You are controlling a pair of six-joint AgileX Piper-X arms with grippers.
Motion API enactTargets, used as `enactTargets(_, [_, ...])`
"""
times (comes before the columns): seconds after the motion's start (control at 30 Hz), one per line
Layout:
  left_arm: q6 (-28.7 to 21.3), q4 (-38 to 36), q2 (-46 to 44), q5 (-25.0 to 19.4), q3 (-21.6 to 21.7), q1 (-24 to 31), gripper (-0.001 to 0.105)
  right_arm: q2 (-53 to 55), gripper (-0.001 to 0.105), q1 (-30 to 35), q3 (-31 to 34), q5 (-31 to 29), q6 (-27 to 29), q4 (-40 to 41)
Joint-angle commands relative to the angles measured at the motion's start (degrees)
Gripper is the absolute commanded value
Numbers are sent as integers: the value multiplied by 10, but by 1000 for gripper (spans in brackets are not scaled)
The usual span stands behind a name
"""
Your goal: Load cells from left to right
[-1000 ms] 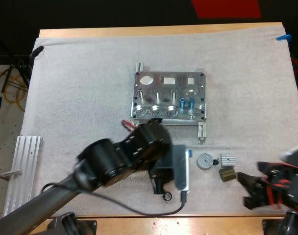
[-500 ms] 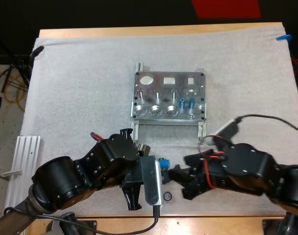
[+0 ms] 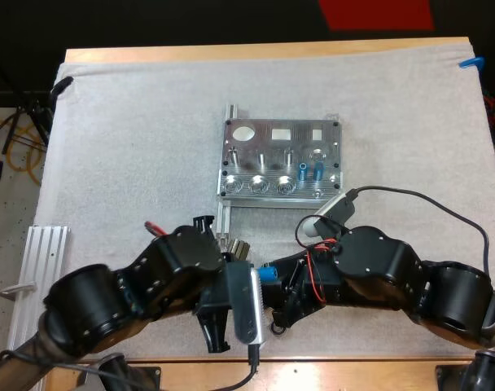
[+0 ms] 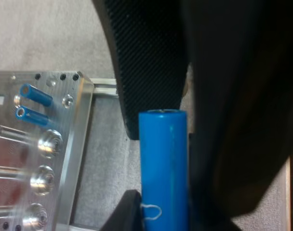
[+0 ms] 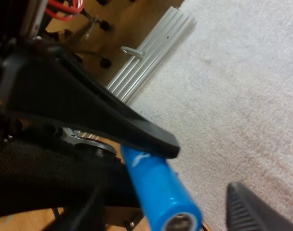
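Blue cell (image 3: 269, 274) is held over the mat (image 3: 133, 147), in front of the fixture (image 3: 280, 159) at mid-table. It lies level, long axis across the table and parallel to the fixture's near edge, metal-capped end aimed at the right gripper (image 3: 282, 281). Left gripper (image 3: 260, 273) is clamped on it, fingers pressing from both sides. Half a second ago the right gripper sat just short of the cell. Now it has closed in, and its fingers look spread either side of the free end, one clearly off it, though the angle is tight.
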State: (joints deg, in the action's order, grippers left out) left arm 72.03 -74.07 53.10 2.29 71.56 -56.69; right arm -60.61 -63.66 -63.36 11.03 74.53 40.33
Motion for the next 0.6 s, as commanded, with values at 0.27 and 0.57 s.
enactTargets(0.27, [5, -4, -27, 58, 3, -2, 0, 2, 6, 2, 0, 9, 7, -12])
enactTargets(0.57, [-4, -23, -27, 57, 3, -2, 0, 2, 0, 2, 0, 13, 7, -13])
